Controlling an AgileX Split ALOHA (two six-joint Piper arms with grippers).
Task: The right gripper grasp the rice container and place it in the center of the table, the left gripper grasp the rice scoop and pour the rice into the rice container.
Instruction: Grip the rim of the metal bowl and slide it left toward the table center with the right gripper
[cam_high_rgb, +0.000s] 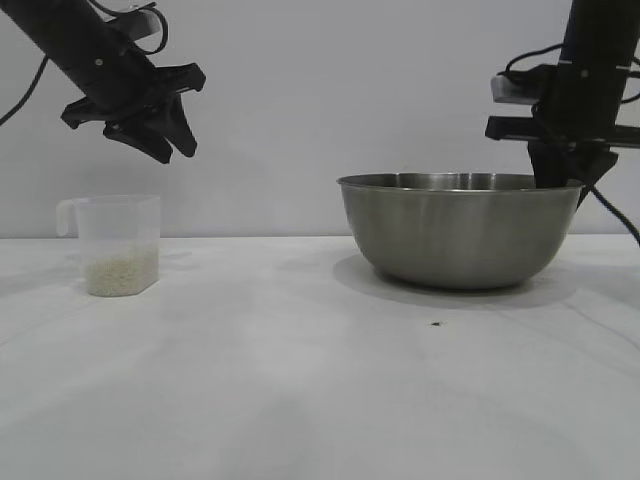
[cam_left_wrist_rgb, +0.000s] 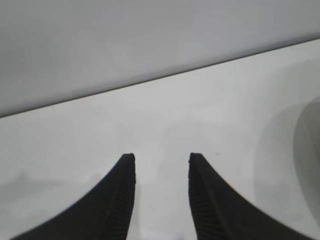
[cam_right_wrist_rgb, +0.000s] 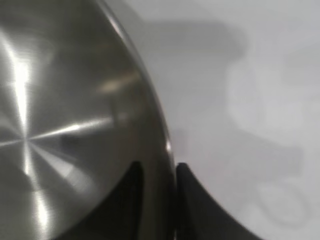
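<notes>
From outside, the black left gripper (cam_high_rgb: 160, 135) hangs released at 12 o'clock above the clear plastic rice scoop (cam_high_rgb: 118, 244) on the white worktop (cam_high_rgb: 300, 380); its wrist view shows parted jaws over bare worktop; the right wrist view shows the black right gripper (cam_right_wrist_rgb: 159, 172) grasping the steel rice container (cam_right_wrist_rgb: 75, 125) rim between its jaws.

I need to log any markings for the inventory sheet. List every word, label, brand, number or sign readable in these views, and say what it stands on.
None can be read. The translucent clear plastic measuring cup holding off-white rice grains shows no legible graduations. The round brushed stainless-steel bowl, the white tabletop and both black claws, left gripper and right gripper, carry no visible text.
</notes>
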